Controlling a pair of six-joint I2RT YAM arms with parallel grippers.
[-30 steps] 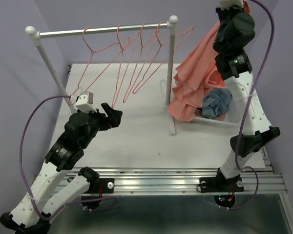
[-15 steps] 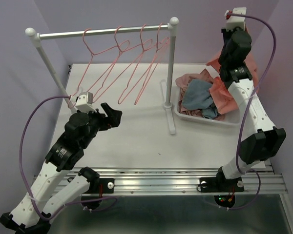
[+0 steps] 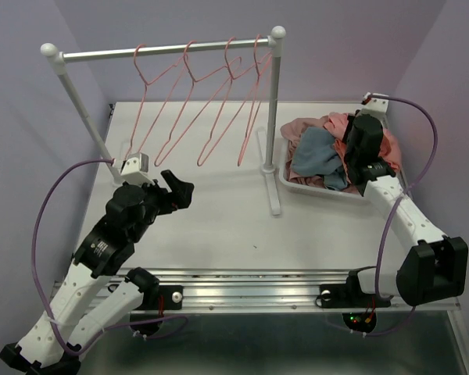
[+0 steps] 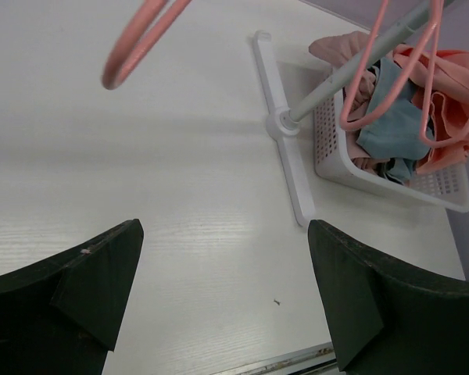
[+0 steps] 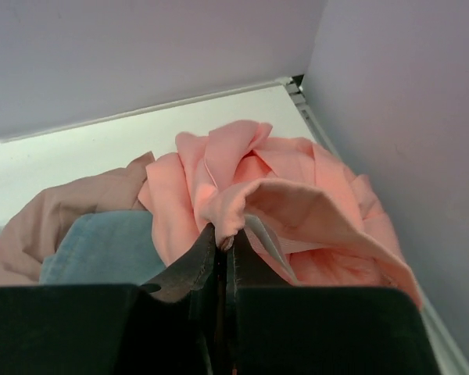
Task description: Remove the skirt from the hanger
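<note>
The salmon-coral skirt (image 3: 388, 147) lies bunched in the white basket (image 3: 328, 188) at the right, off the hangers. It fills the right wrist view (image 5: 297, 180) and shows at the edge of the left wrist view (image 4: 453, 86). My right gripper (image 3: 358, 130) is low over the basket and shut on a fold of the skirt (image 5: 225, 238). Several empty pink hangers (image 3: 195, 86) hang on the rail (image 3: 164, 51). My left gripper (image 3: 180, 186) is open and empty above bare table (image 4: 227, 273), in front of the rack.
A grey-blue garment (image 3: 316, 152) and a mauve-pink garment (image 3: 309, 125) also lie in the basket. The rack's post and foot (image 3: 274, 180) stand just left of the basket. Purple walls close in behind and on the right.
My right arm has come down from high above the basket, bringing the skirt into it. The hangers have swung on the rail. The left arm has barely moved.
</note>
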